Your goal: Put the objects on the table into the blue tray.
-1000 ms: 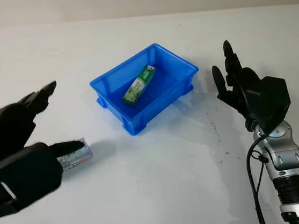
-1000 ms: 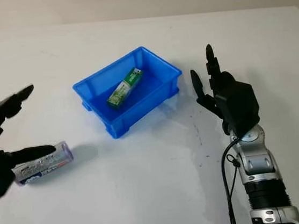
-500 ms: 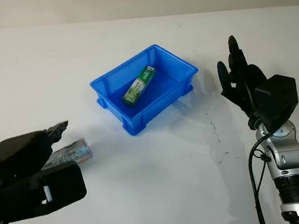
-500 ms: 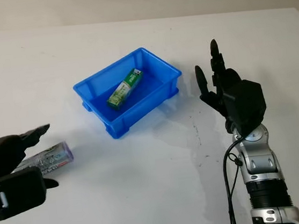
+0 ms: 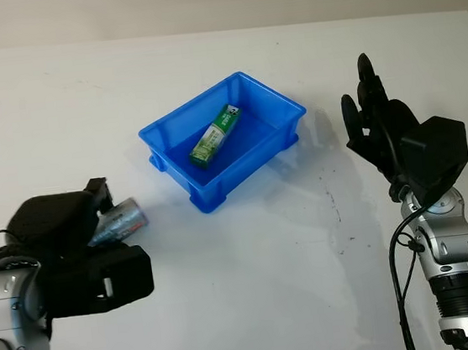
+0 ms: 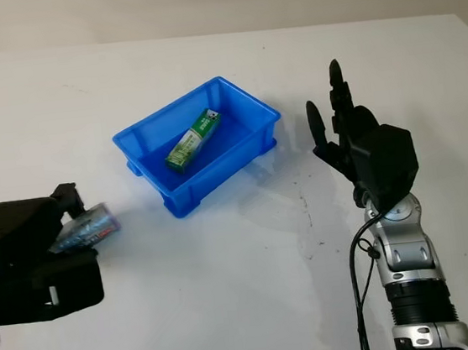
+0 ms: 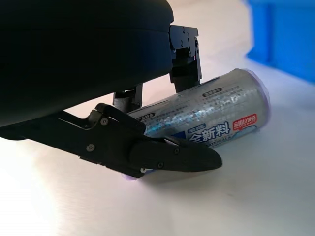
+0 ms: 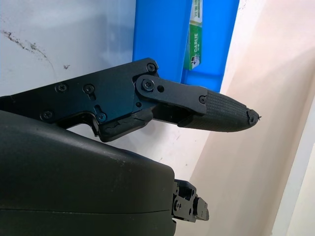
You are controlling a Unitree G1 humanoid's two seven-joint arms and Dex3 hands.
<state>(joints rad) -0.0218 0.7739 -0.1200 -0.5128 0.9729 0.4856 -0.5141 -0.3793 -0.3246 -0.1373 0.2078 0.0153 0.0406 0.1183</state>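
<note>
Blue tray: the blue tray (image 5: 277, 132) sits on the white desk (image 5: 254, 274), turned at an angle, roughly between the two hands and farther from the robot than the left one.
Green box: a green and white carton (image 5: 216, 134) lies flat inside the blue tray, along its floor.
Silver tube: a silver foil-wrapped cylinder (image 7: 211, 115) with printed Chinese text lies on its side on the desk, well to the left of the blue tray, one end pointing toward it.
Left hand: the left hand (image 5: 77, 243) is at the silver cylinder, left of the blue tray; its fingers (image 7: 162, 152) curl around the cylinder from both sides and pinch it, one finger under its front and another against its back.
Right hand: the right hand (image 5: 390, 136) is held upright above the desk to the right of the blue tray, holding nothing, palm turned toward the tray.
Desk marks: small dark specks dot the desk between the blue tray and the right hand.
</note>
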